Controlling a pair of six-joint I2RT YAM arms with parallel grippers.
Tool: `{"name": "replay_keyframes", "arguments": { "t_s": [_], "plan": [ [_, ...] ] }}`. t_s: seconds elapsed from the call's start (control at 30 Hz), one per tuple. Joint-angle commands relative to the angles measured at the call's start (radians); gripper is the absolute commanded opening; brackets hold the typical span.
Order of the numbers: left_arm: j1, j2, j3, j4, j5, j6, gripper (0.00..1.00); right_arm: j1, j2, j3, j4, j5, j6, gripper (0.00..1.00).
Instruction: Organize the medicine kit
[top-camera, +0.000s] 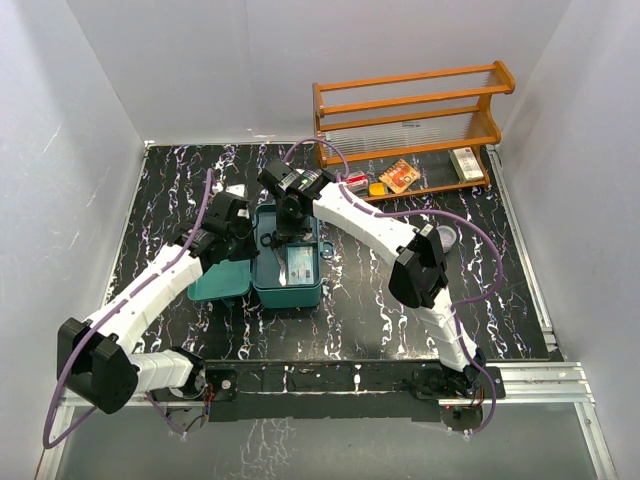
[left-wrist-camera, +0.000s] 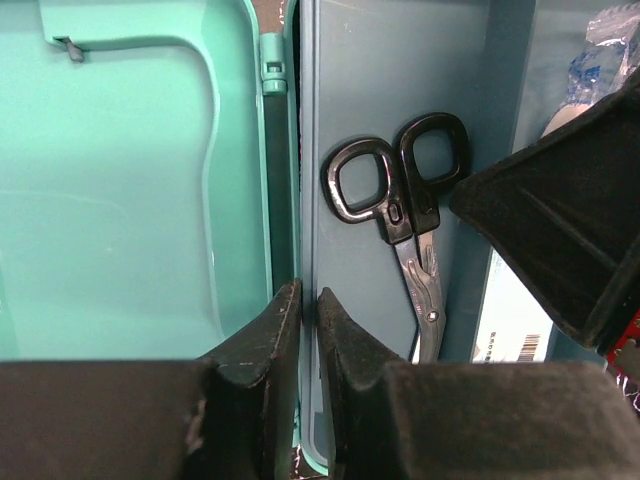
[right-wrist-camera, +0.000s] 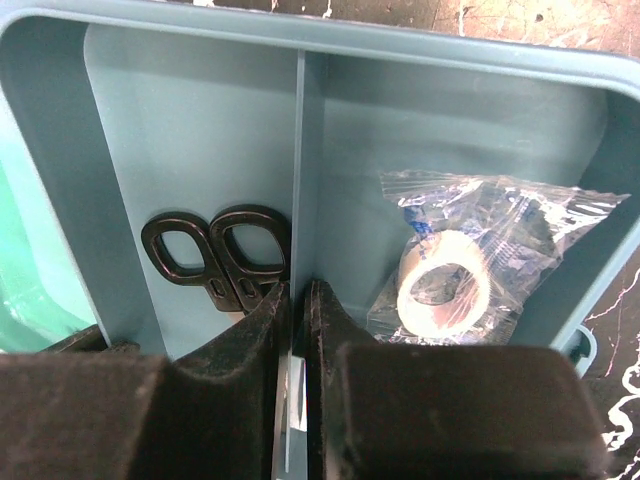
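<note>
Left wrist, end effector (left-wrist-camera: 303, 298) pinches tray (left-wrist-camera: 350, 100), right end effector (right-wrist-camera: 296, 290) barely open astride divider (right-wrist-camera: 298, 150)

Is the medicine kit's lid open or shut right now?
Open: the lid lies flat left of the medicine kit, with scissors and bagged tape showing in its tray.

The black, white-veined table (top-camera: 380, 322) carries 1 open medicine kit (top-camera: 305, 290), 1 orange wooden rack (top-camera: 410, 110) at the back, and what may be 1 white tape roll (top-camera: 448, 238).
</note>
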Motion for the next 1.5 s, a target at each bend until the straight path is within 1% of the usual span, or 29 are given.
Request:
{"name": "replay_keyframes", "arguments": {
  "t_s": [0.0,0.03,0.13,0.17,0.3,0.57,0.83,0.97,1.13,1.43,1.47],
  "plan": [
    [0.013,0.009,0.050,-0.009,0.012,0.006,0.08,-0.008,-0.031,0.013,0.028,0.016,-0.020,0.03],
    [0.014,0.012,0.057,-0.015,0.018,0.006,0.06,-0.009,-0.028,0.014,0.025,0.013,-0.020,0.00],
    [0.015,0.022,0.084,-0.043,0.029,-0.003,0.00,-0.008,-0.024,0.026,0.014,0.006,-0.018,0.00],
    [0.017,0.027,0.094,-0.055,0.033,-0.005,0.00,-0.008,-0.021,0.034,0.007,0.005,-0.018,0.00],
    [0.024,0.053,0.147,-0.124,0.066,-0.011,0.00,-0.010,-0.019,0.064,-0.018,-0.009,-0.012,0.00],
    [0.045,0.074,0.217,-0.236,0.127,-0.020,0.00,-0.011,-0.034,0.069,-0.039,-0.053,-0.007,0.00],
    [0.060,0.113,0.222,-0.262,0.190,-0.012,0.00,-0.011,-0.037,0.060,-0.049,-0.069,0.002,0.00],
    [0.066,0.134,0.219,-0.261,0.200,-0.005,0.00,-0.011,-0.041,0.026,-0.044,-0.075,0.005,0.00],
    [0.070,0.161,0.227,-0.259,0.192,0.005,0.00,-0.011,-0.020,0.038,-0.042,-0.067,0.002,0.00],
    [0.080,0.179,0.241,-0.272,0.167,0.011,0.15,-0.017,-0.001,0.007,-0.028,-0.029,0.003,0.00],
    [0.082,0.180,0.242,-0.275,0.165,0.012,0.15,-0.018,-0.002,0.007,-0.027,-0.026,0.002,0.03]
  ]
}}
